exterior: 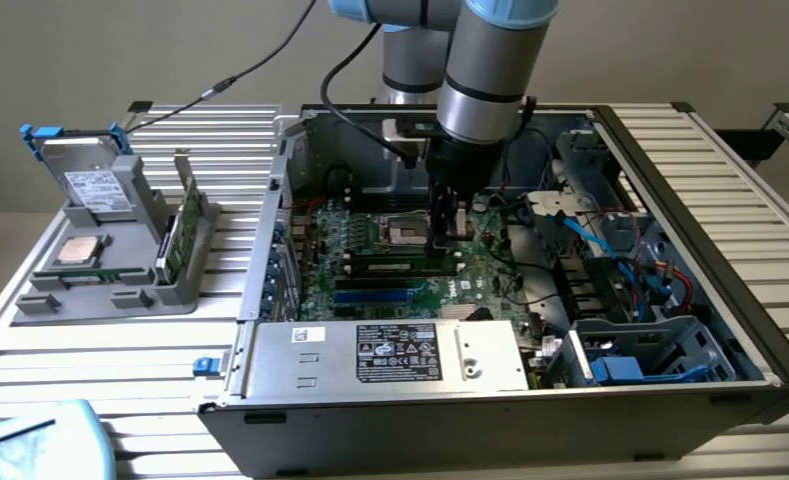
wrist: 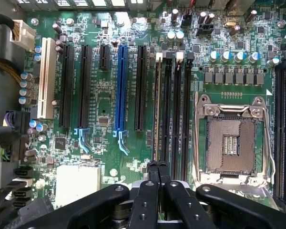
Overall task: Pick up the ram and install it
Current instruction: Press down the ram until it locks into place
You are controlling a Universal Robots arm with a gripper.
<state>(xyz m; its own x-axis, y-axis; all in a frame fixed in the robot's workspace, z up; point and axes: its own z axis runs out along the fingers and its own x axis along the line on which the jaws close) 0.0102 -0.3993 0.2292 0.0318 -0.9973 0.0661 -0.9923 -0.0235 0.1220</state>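
Note:
The ram [exterior: 391, 266] is a long dark green stick with a white label. It stands on edge in a memory slot of the motherboard [exterior: 354, 235] inside the open case. In the wrist view the ram [wrist: 157, 109] is a thin edge in the slot nearest the blue connector. My gripper [exterior: 438, 238] reaches straight down into the case at one end of that stick. The gripper [wrist: 157, 166] is shut, its black fingers [wrist: 150, 195] pressed together with nothing between them. Their tips sit right at the stick's end; I cannot tell whether they touch it.
The empty processor socket [wrist: 230, 143] lies beside the memory slots. A grey stand [exterior: 101, 290] at the exterior view's left holds a boxy drive with blue clips [exterior: 94, 185], a square silver chip [exterior: 77, 250] and another upright green stick [exterior: 178, 235]. The power supply [exterior: 394, 355] and cables [exterior: 608, 240] crowd the case.

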